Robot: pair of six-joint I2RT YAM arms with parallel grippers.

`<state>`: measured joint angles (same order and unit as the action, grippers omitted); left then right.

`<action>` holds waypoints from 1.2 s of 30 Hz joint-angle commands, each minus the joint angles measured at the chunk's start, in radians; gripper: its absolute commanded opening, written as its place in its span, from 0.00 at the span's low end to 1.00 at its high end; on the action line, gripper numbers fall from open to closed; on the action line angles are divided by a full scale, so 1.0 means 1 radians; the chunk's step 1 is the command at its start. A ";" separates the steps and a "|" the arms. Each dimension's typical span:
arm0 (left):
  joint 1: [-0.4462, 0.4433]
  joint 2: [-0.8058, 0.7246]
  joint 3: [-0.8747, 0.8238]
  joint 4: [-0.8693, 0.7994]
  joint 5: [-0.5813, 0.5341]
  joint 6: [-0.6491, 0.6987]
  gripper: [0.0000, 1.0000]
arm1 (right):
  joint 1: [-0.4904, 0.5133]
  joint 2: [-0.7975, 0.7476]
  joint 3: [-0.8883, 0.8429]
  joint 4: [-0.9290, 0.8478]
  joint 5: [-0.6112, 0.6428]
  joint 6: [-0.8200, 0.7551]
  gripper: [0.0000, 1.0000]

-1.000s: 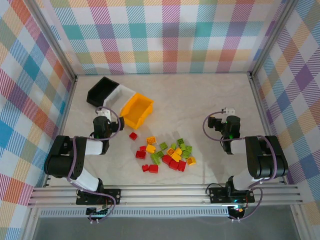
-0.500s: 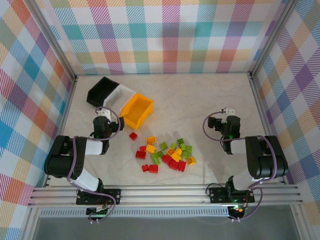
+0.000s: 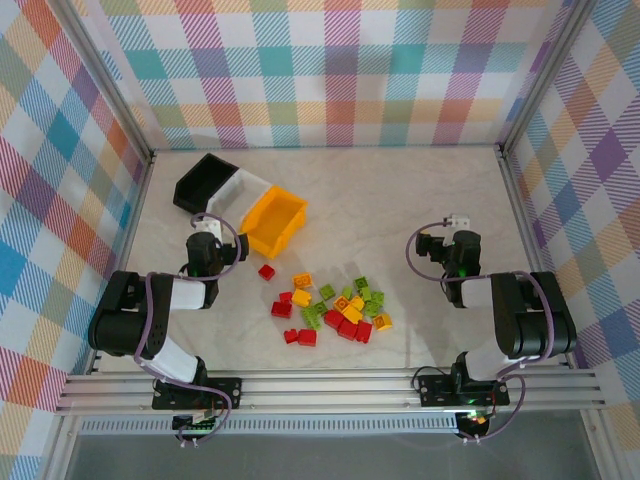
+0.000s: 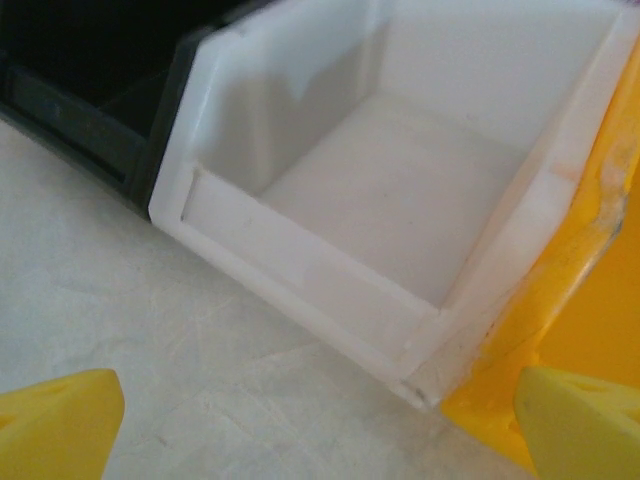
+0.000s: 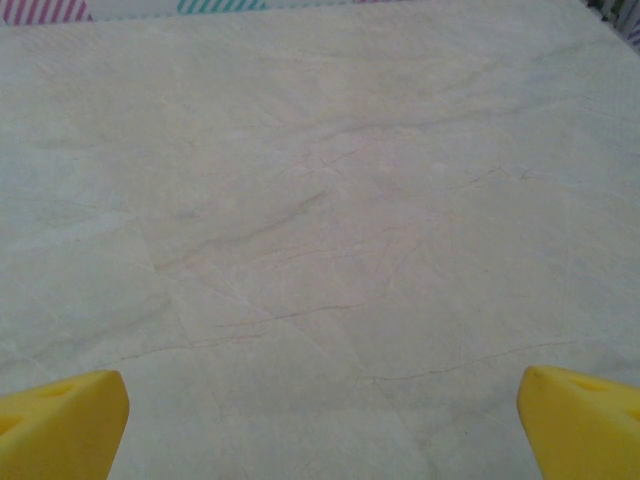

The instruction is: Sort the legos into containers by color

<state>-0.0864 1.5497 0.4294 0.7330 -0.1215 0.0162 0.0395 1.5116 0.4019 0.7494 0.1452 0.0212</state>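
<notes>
At the far left of the desk [image 3: 400, 190] we see three bins in a slanting row near the back-left corner. The black bin [image 3: 200, 182] is outermost and the white bin [image 3: 245, 190] is pressed against its right side. The orange-yellow bin [image 3: 272, 222] touches the white one in turn and sits a little nearer to us.

The left gripper [image 4: 320, 425] hovers just in front of the white and orange-yellow bins. In the left wrist view it looks into the white bin's open mouth, with the black bin's wall at the upper left and the orange-yellow bin's edge at the right. Its yellow fingertips [image 4: 60, 415] sit at the two lower corners, spread wide with bare desk between them, so we call it released.

Moving right, a lone red lego [image 3: 266, 271] lies on the desk just in front of the orange-yellow bin, apart from the rest. Beyond it, the legos [image 3: 335, 305] lie in a loose cluster near the middle of the desk, toward the near edge. Red, yellow-orange and lime green bricks are mixed together, some touching. The red ones lie mostly along the near and left side, and the green ones gather toward the back right. Every lego we can see lies on the desk.

Further right, well apart from the cluster, the right gripper [image 5: 320, 420] hangs over bare marbled desk. Its yellow fingertips [image 5: 60, 410] are likewise wide apart at the lower corners, so it too is released and grasps nothing
</notes>
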 commanded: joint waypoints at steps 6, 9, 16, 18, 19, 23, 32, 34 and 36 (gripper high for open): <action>0.010 -0.221 0.044 -0.205 -0.112 -0.051 1.00 | 0.001 -0.192 0.182 -0.426 0.023 0.112 1.00; 0.011 -0.332 0.048 -0.251 -0.162 -0.127 1.00 | 0.045 -0.272 0.213 -0.526 0.118 0.179 1.00; 0.020 -0.531 0.279 -0.982 -0.468 -0.982 1.00 | 0.077 -0.403 0.234 -0.729 0.110 0.848 1.00; 0.023 -0.559 0.294 -0.965 -0.373 -0.907 1.00 | 0.081 -0.360 0.195 -0.537 -0.084 0.801 1.00; 0.023 -0.579 0.284 -0.941 -0.304 -0.877 1.00 | 0.098 -0.317 0.236 -0.569 -0.149 0.800 1.00; 0.023 -0.675 0.263 -1.020 -0.201 -0.921 1.00 | 0.280 -0.141 0.451 -0.797 -0.143 0.696 1.00; 0.014 -0.780 0.254 -1.162 0.005 -0.905 1.00 | 0.614 0.239 0.739 -0.782 -0.009 0.902 1.00; 0.011 -0.813 0.235 -1.157 0.030 -0.907 1.00 | 0.653 0.321 0.809 -0.765 0.001 0.950 1.00; 0.009 -0.838 0.220 -1.161 0.046 -0.907 1.00 | 0.684 0.403 0.892 -0.775 0.002 0.988 1.00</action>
<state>-0.0753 0.7467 0.6727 -0.3950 -0.1425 -0.8780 0.6991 1.8462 1.2137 -0.0074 0.1089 0.9062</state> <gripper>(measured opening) 0.997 0.998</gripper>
